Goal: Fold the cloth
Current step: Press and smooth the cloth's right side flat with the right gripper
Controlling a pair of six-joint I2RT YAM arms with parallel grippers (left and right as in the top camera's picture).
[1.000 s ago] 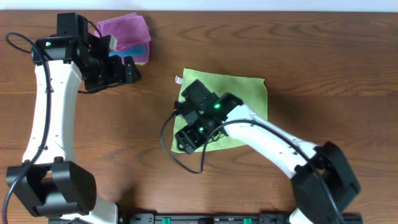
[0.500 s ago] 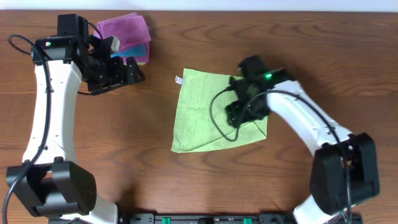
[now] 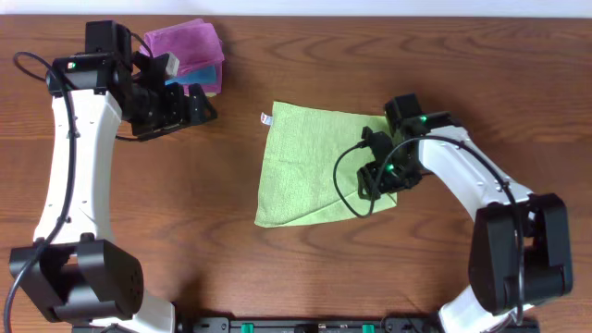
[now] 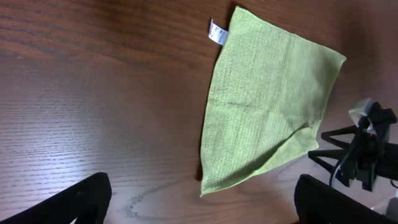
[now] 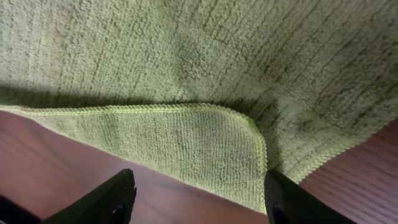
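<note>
The light green cloth lies spread on the wooden table, its white tag at the far left corner. My right gripper hovers low over the cloth's near right corner, open. In the right wrist view the cloth has a hemmed flap lying between my right gripper's dark fingers; nothing is pinched. My left gripper stands open at the far left, away from the cloth. The left wrist view shows the cloth beyond the wide-open left gripper.
A stack of folded cloths, magenta on blue and yellow, sits at the far left just behind my left gripper. The right arm's cable loops over the green cloth. A black rail runs along the table's front edge.
My right gripper swept from the cloth's near left part across to its near right corner, and its jaws narrowed a little. The left arm stayed put.
</note>
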